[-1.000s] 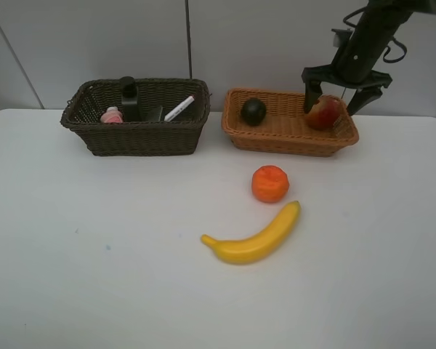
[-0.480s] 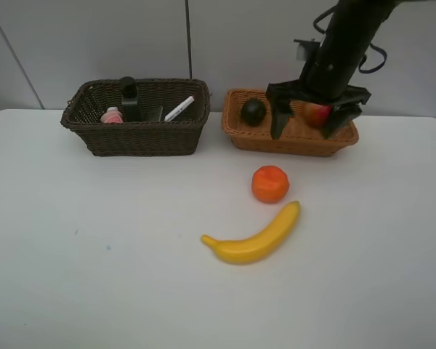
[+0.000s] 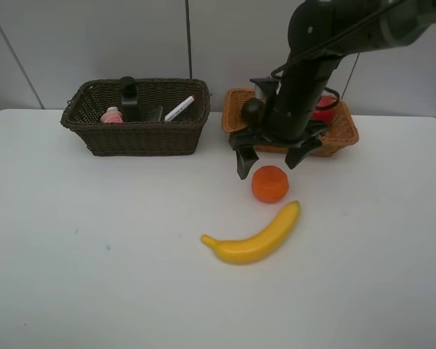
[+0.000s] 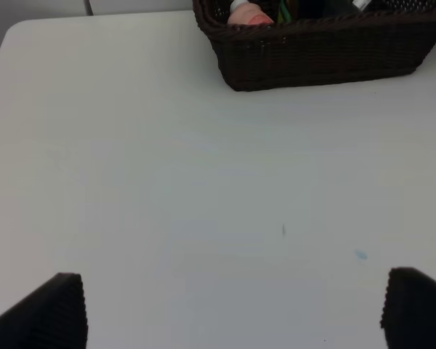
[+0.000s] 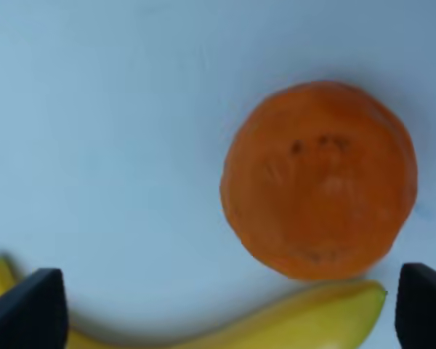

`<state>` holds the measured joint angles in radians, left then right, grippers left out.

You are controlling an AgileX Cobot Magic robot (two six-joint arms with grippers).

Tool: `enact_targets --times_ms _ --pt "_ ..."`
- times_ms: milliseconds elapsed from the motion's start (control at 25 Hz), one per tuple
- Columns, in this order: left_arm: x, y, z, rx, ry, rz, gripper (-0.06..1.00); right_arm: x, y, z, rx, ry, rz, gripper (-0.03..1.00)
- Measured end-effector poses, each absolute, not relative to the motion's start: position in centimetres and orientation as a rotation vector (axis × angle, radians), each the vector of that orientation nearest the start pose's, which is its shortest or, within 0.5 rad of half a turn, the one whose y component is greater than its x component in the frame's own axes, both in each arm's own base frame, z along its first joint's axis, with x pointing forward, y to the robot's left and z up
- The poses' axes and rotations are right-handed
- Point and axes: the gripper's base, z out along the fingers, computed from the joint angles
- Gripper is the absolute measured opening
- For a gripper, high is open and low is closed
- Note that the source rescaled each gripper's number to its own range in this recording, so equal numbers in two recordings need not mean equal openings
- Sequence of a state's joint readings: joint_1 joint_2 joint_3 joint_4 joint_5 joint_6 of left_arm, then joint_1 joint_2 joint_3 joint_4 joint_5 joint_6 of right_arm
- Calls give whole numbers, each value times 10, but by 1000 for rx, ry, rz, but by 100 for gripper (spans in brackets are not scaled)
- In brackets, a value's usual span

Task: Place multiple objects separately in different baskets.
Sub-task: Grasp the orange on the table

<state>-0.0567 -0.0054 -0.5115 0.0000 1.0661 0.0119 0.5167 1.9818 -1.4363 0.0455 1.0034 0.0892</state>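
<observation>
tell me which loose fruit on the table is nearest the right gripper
The orange: the open right gripper hangs just above it, while the banana lies farther off, nearer the camera.

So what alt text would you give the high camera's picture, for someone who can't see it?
An open black robot gripper hovers over an orange on a white table, a banana lying in front. Behind stand two wicker baskets: the dark basket holds bottles and a marker, the tan basket a red apple.
</observation>
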Motion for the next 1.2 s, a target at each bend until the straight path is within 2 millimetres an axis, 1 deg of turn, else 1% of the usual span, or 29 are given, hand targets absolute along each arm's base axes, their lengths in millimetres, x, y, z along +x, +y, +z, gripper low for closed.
enact_targets --times_ms 80,320,520,760,1000,1200 --pt "-7 0 280 70 2032 -28 100 342 197 181 -617 2979 99 100" --pt "-7 0 280 70 2032 -28 100 349 197 156 -653 2963 42 100" --pt "-7 0 280 70 2032 -28 100 356 195 137 -722 2925 -53 100" --pt "-7 0 280 70 2032 -28 100 359 196 128 -740 2901 -66 100" --pt "-7 0 280 70 2032 -28 100 360 196 100 -760 2953 -90 100" --pt "-7 0 280 70 2032 -28 100 360 196 100 -759 2950 -89 99"
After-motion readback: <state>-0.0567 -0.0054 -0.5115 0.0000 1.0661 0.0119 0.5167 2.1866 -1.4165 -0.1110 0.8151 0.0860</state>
